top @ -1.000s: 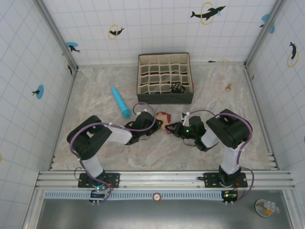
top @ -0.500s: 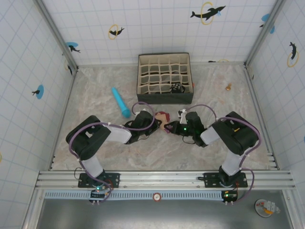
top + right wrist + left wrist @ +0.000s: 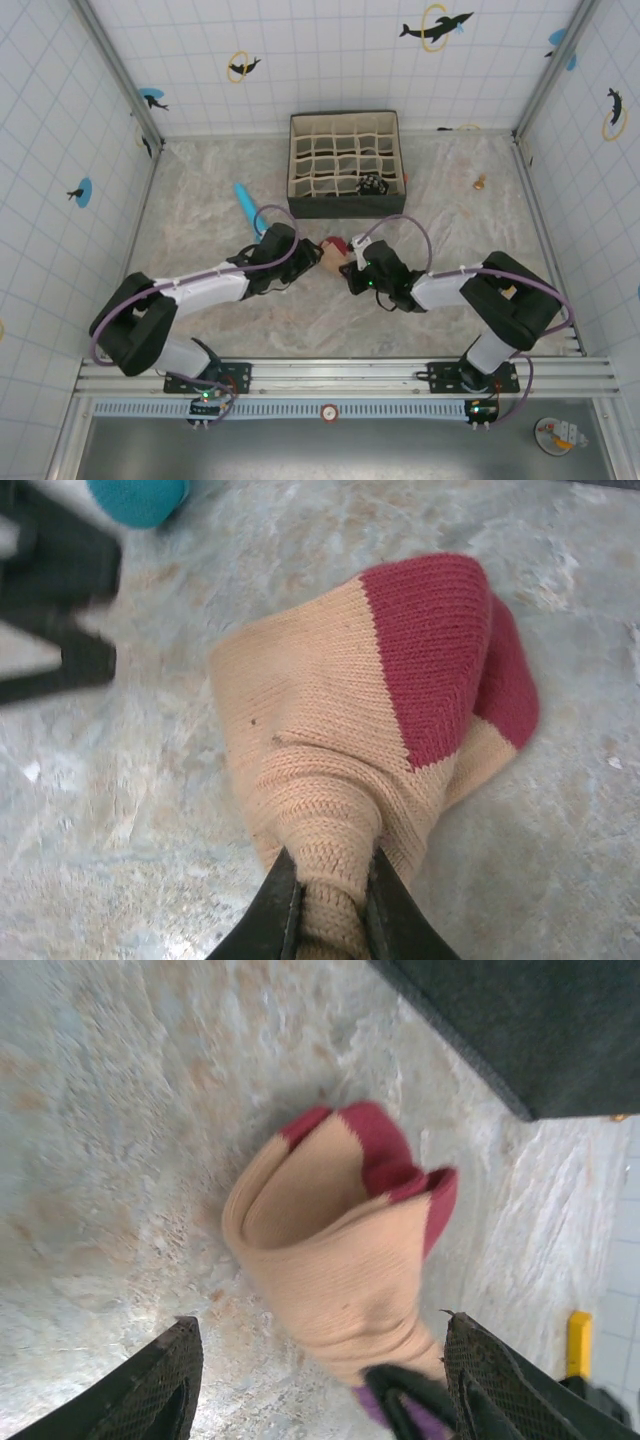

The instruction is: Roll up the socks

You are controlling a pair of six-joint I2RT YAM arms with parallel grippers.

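On the table (image 3: 200, 210), just before the divided box (image 3: 345, 206), the peach sock (image 3: 335, 247) is lying bunched in a loose bundle. The right hand (image 3: 328, 882) is pinching its narrow end, clenched on fabric. The left hand (image 3: 322, 1370) is standing released, fingers wide either side of it. The roll is looking half-made, not yet tucked. The dark striped sock (image 3: 372, 184) is sitting in a box compartment, seemingly done.

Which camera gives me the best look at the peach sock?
Right wrist: the peach sock is close and sharp, its bunched end pinched in the right gripper. Left wrist shows it blurred, from the other side. Top external shows a small patch between the arms.
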